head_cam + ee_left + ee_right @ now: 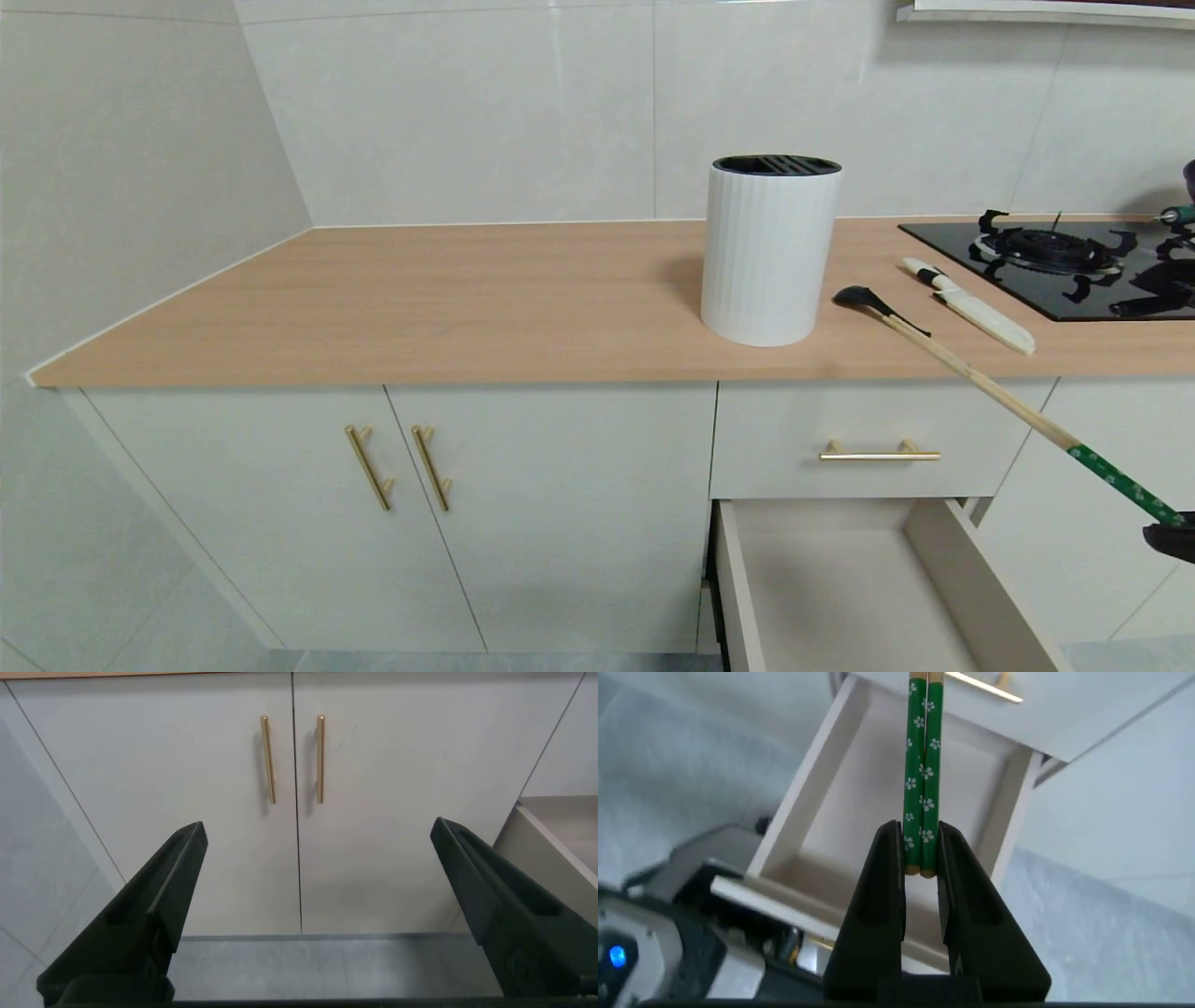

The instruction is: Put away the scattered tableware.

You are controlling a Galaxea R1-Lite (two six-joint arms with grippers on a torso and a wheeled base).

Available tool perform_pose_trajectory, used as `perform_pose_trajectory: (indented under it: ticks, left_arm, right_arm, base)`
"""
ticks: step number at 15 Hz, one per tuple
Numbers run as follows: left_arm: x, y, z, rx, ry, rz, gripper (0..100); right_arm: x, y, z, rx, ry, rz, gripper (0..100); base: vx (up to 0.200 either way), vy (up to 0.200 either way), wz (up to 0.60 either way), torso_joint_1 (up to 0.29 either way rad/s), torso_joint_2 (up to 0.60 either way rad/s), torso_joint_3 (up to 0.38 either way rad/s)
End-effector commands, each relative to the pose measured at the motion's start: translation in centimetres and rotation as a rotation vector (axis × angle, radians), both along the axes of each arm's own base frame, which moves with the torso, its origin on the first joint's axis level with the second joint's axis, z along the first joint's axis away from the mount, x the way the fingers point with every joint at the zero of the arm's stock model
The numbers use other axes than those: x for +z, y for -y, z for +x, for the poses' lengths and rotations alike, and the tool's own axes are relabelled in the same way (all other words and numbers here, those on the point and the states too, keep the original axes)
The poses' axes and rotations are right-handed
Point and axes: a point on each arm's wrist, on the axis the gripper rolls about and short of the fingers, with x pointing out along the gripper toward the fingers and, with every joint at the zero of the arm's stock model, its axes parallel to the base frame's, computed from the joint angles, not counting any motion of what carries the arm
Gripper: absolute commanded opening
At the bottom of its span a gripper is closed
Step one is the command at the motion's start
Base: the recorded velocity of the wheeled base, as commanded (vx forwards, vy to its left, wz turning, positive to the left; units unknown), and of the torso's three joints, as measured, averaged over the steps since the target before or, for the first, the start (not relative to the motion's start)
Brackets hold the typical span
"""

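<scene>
Clamping the chopsticks (980, 378) by their green ends alone, the right jaws held them slanting over the open drawer (738, 597) toward the bench (467, 299), likely to pivot loose; left jaws stood apart.

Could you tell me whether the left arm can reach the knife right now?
Probably not easily: the left end effector sits low facing the cabinet doors, while the knife lies beyond the white holder.
</scene>
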Motion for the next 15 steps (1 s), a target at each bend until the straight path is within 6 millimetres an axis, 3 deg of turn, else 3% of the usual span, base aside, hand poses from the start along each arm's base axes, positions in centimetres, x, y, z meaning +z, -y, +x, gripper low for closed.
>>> perform_pose_trajectory:
  ticks: [1,6,15]
  left_arm:
    - [0.0,0.0,0.0,0.001,-0.001,0.0,100]
    - [0.0,0.0,0.0,0.001,-0.001,0.0,100]
    - [0.0,0.0,0.0,0.001,-0.001,0.0,100]
  right_arm:
    - [-0.8,-0.1,-0.6,0.034,-0.017,-0.01,0]
    - [-2.8,-0.6,0.3,0.074,-0.112,-0.069,0]
    - [-5.9,-1.7,1.6,0.181,-0.248,-0.164,0]
  base:
    - [0.0,0.0,0.0,0.0,0.0,0.0]
    - [0.0,0.0,0.0,-0.055,0.16,0.103]
    - [0.0,0.0,0.0,-0.132,0.45,0.304]
